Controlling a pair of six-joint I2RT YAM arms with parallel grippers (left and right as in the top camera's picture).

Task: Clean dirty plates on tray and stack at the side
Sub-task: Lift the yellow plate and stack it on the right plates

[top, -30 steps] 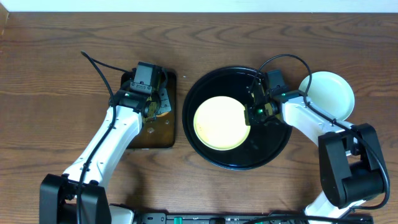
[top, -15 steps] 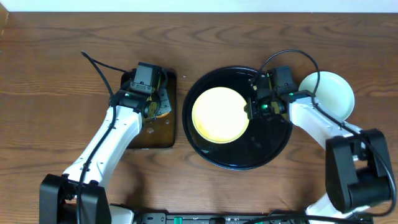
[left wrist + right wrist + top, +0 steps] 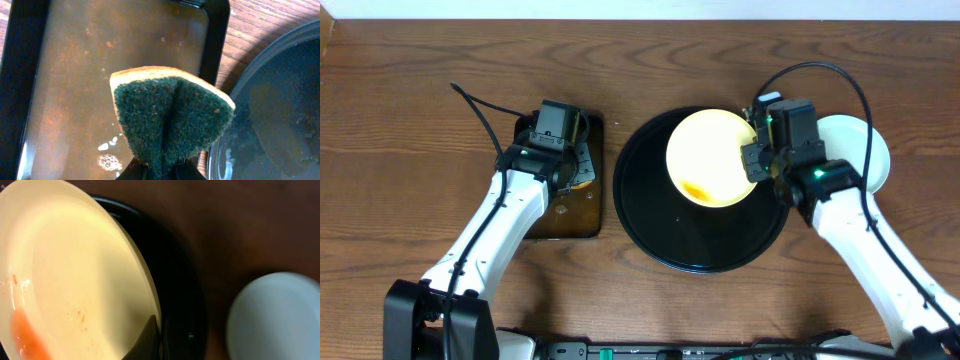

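The right claw (image 3: 752, 160) pinches the yellow plate (image 3: 705, 150) (sauce-smeared) over the tray (image 3: 650, 225) below it; the left claw (image 3: 573, 172) pinches a sponge (image 3: 170, 115).

sauce-smeared yellow plate (image 3: 712, 158) aslant over black tray (image 3: 655, 225)

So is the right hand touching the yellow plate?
Touching. The right wrist view shows the right hand clamped on the rim of the yellow plate.

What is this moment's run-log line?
left claw: grips sponge over brown-liquid tray | right claw: grips yellow plate rim, raised over round black tray | smear: orange, on plate | pale plate: beside tray
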